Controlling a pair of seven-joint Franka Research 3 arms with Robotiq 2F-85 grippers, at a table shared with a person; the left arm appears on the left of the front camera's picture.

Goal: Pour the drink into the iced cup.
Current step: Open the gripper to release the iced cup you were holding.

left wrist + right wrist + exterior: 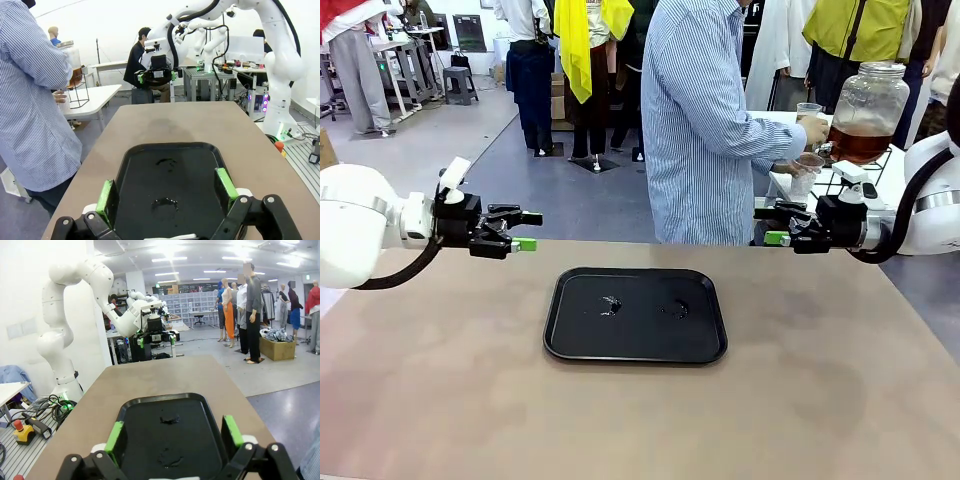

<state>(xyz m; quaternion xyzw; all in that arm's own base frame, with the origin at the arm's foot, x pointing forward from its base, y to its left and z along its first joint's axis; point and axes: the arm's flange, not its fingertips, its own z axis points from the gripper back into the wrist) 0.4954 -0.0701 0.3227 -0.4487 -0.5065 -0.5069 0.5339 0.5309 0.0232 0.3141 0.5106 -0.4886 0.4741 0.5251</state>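
Upright, the drink (pixel 858 143) fills its jar (pixel 868 108).

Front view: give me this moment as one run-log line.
left gripper open, empty | right gripper open, empty | black rectangular plastic tray wet, no cup | person's hand filling clear plastic cup

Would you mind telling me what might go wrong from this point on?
The black tray carries small wet patches, so a cup set there might slide. The person is filling a cup at the drink dispenser behind the right gripper; a handover could bump that arm.
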